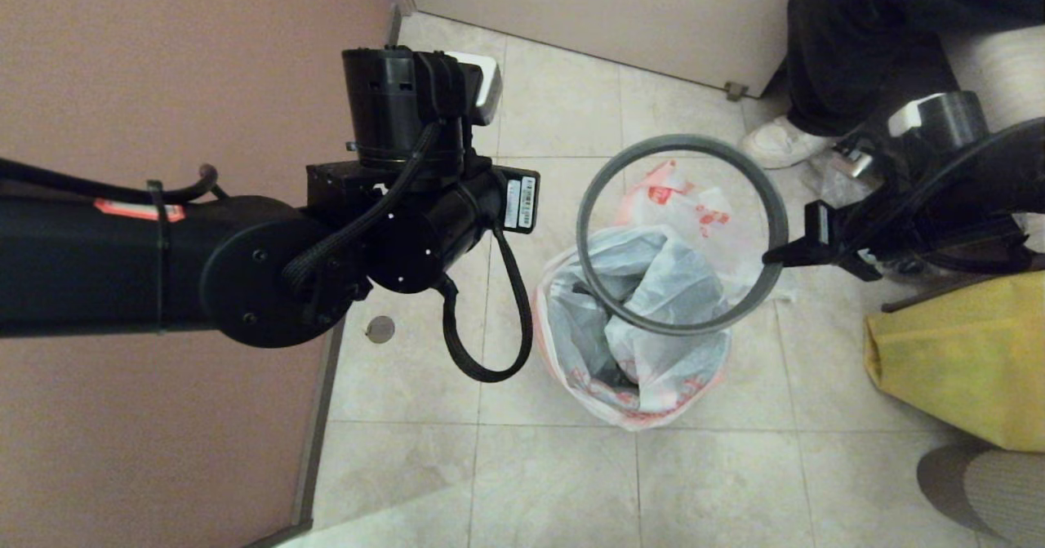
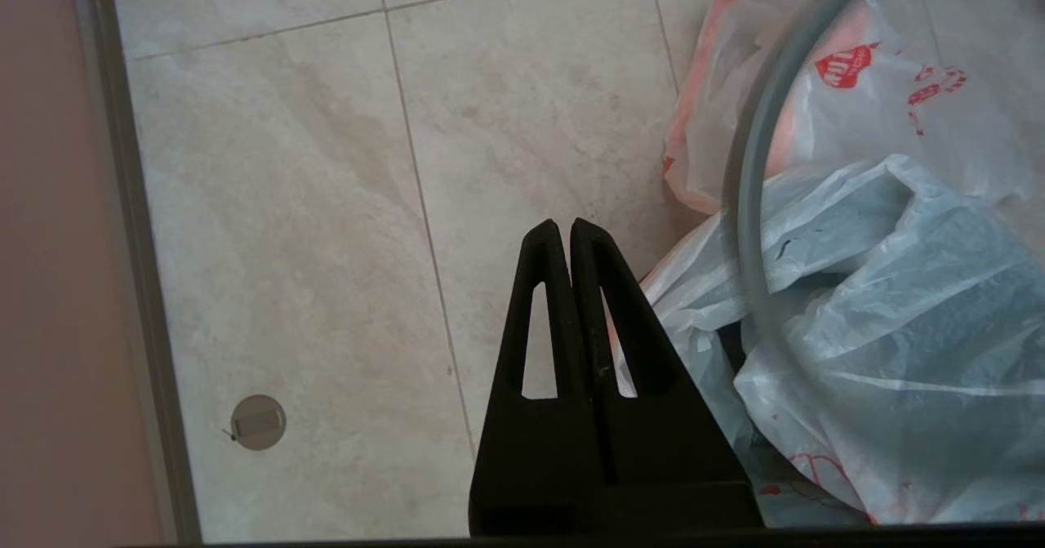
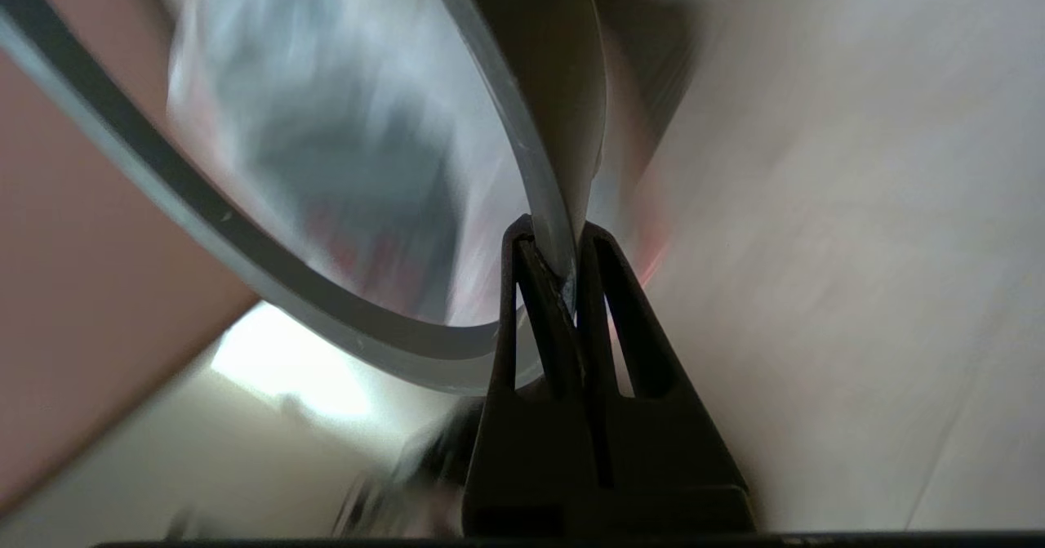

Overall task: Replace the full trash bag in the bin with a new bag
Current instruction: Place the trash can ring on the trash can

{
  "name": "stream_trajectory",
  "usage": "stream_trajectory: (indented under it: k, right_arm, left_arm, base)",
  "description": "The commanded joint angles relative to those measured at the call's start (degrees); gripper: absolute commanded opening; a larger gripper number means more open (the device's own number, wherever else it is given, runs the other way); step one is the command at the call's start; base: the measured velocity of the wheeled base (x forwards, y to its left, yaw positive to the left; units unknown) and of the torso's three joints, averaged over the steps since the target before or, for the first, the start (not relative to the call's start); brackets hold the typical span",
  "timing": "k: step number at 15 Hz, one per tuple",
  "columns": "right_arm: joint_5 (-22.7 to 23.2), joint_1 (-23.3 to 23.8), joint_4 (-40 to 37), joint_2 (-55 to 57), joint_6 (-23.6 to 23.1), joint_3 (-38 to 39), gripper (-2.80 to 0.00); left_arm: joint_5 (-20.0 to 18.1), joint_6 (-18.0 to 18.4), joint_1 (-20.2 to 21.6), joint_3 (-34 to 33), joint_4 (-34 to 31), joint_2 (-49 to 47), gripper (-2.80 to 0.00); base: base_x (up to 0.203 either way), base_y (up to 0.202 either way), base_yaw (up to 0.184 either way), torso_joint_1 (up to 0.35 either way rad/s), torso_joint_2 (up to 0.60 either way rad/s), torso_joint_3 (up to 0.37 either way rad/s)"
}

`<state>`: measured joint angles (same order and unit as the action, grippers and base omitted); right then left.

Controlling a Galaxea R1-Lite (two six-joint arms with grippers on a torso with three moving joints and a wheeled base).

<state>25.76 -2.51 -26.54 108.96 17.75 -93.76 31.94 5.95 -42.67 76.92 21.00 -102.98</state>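
The bin stands on the tiled floor, its wall hidden by the folded-over pink edge of the full trash bag (image 1: 645,352), which bulges with pale grey-blue plastic. My right gripper (image 1: 771,256) is shut on the dark grey hoop (image 1: 589,205) and holds it tilted in the air above the bag's mouth; in the right wrist view the gripper (image 3: 551,233) pinches the hoop (image 3: 245,242). A flat thin white bag with a pink border and red print, the new bag (image 1: 682,197), lies on the floor behind the bin. My left gripper (image 2: 563,225) is shut and empty, hovering over bare tile beside the full trash bag (image 2: 890,327).
A pink wall (image 1: 163,58) runs along the left, with a floor drain (image 1: 380,329) near it. A person's legs and white shoe (image 1: 780,140) stand at the back right. A yellow bag (image 1: 963,352) sits at the right. Bare tiles lie in front.
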Motion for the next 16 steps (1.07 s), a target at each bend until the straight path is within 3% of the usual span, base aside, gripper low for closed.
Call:
stream_trajectory:
  k: [1, 4, 9, 16]
  right_arm:
    - [1.1, -1.7, -1.6, -0.5, 0.1, 3.6, -2.8]
    - [4.6, -3.5, -1.5, -1.4, 1.9, 10.0, -2.8]
    - [6.8, -4.7, 2.6, 5.6, 1.9, 9.7, -2.8]
    - [2.4, -4.6, 6.5, 10.6, 1.9, 6.8, -2.8]
  left_arm:
    - [0.2, 0.0, 0.0, -0.1, 0.2, -0.8, -2.8]
    - [0.2, 0.0, 0.0, 0.0, 0.2, -0.9, -2.8]
    - [0.2, 0.0, 0.1, 0.2, 0.2, -1.5, -2.8]
    - [0.2, -0.1, 0.0, 0.2, 0.3, -2.4, -2.8]
  base:
    - [0.0, 0.0, 0.0, 0.0, 0.0, 0.0]
    - [0.0, 0.0, 0.0, 0.0, 0.0, 0.0]
    - [0.0, 0.0, 0.0, 0.0, 0.0, 0.0]
    - [0.0, 0.0, 0.0, 0.0, 0.0, 0.0]
